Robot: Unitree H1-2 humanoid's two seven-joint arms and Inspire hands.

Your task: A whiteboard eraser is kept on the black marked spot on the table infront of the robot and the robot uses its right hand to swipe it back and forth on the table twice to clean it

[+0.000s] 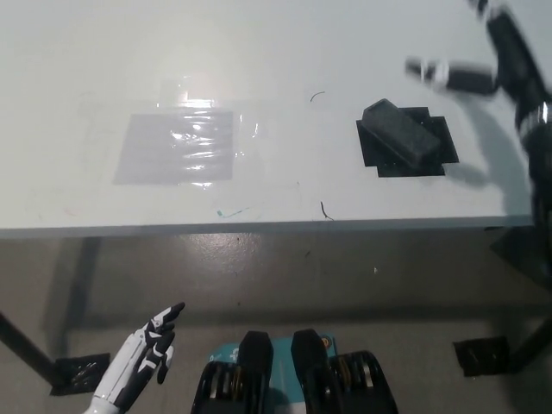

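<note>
While eraser [398, 129] sits on black patch [435, 153], right hand [483, 69] fingers spread, left hand [142, 358] fingers apart.

The white table [259, 52] is brightly lit from above, and a shiny glare spot sits on the clear plastic sheet [177, 145] on it. The black right hand [483, 73], at the table's far right corner, is smeared with blur. Under the table the floor [259, 276] is darker, grey and shadowy.
</note>
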